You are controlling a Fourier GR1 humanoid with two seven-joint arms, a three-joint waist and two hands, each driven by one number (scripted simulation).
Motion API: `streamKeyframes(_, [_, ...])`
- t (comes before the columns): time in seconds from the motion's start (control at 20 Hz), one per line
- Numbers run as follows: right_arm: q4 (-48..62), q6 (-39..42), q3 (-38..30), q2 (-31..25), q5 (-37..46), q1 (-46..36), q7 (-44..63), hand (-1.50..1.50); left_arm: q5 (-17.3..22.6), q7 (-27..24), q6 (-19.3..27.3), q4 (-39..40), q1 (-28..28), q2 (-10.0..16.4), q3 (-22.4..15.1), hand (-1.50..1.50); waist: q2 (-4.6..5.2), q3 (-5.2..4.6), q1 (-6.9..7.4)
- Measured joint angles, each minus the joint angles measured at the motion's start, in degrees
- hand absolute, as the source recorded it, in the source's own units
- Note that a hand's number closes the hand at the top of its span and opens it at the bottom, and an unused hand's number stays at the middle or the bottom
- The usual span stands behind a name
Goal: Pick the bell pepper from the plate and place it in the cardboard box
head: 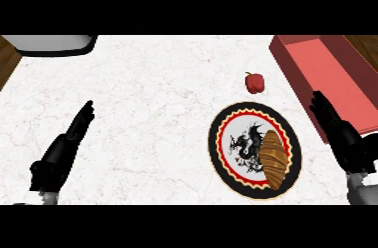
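The pepper was small, red and glossy, with a short dark stem at its top and a lobed body that stood upright. It sat on the bare counter, just beyond the far rim of the plate and apart from it, not on the plate itself. To its right, near but not touching, lay the box, a long red tray with darker walls, running from the far edge towards the near right.

The plate had a black rim, a red and yellow scalloped ring and a black dragon figure on its white middle. A brown croissant lay along its right half.

The right hand was at the box's near end, fingers straight and unclenched, pointing far, holding nothing. The left hand was well to the left over the counter, likewise flat and empty. A grey, dark-rimmed object showed at the far left corner.
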Motion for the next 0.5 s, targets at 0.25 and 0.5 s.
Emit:
streamKeyframes(0.25, [7.51,-3.77,-11.60,3.37,-8.48,-3.08,-2.84,1.50,4.06,1.41,1.37,-1.00,-1.76,-2.54,3.76,0.00,0.55,-0.59,0.99])
streamKeyframes(0.5, [16.63,-10.19,-16.69,2.10,-7.19,-6.46,-3.65,-1.50,8.86,3.66,2.67,-1.75,-4.37,-6.74,5.66,0.00,0.82,-1.70,2.89])
